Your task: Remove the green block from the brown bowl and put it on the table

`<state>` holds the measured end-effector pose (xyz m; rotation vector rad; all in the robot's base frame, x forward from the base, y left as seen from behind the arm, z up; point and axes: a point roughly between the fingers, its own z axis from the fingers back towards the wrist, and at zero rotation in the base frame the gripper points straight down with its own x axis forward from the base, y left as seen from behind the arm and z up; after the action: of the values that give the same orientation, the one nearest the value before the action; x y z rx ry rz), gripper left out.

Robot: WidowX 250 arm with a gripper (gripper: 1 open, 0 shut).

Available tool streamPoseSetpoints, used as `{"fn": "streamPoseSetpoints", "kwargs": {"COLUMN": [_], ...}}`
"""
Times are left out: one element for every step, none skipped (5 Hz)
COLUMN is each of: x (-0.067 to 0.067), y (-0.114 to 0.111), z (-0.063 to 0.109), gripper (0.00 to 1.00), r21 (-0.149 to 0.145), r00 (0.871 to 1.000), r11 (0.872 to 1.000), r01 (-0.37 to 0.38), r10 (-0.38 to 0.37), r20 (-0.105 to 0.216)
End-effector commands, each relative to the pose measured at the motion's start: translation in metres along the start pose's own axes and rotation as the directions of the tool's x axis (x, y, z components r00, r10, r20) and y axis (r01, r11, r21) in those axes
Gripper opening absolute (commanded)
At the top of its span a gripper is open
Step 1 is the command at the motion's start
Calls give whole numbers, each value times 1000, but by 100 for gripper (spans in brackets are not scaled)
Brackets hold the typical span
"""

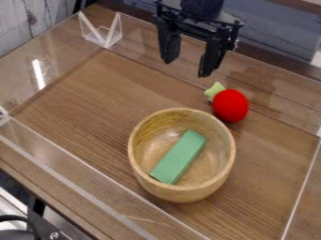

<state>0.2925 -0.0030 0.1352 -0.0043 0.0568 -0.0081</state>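
Note:
The green block (181,157), a flat mint-green bar, lies slanted inside the brown bowl (148,136), a round tan wooden bowl in the lower middle of the table (88,103). My gripper (189,58) hangs above and behind the bowl, pointing down. Its two black fingers stand wide apart with nothing between them. It touches neither the bowl nor the block.
A round red toy with a green tip (227,103) rests on the wood just right of and behind the bowl. Low clear acrylic walls (51,159) border the tabletop, with a clear bracket (100,30) at the back left corner.

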Motion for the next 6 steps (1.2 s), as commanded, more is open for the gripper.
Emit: {"fn": "streamPoseSetpoints", "kwargs": {"x": [-10,-26,-41,-52,-60,-68], "y": [-3,-4,-11,-18,-24,-29], "z": [-11,-14,-21,-29,-37,-38], "gripper": [100,100,100,100,100,100], "r21": [-8,-24,-29,-29,-28,-25], "r00": [999,999,998,997,996,991], "r11": [999,999,998,998,997,991], "r01": [42,24,47,59,70,129], "r10": [-42,-25,-48,-61,-71,-130], "r20": [-21,-32,-40,-47,-48,-44]}}
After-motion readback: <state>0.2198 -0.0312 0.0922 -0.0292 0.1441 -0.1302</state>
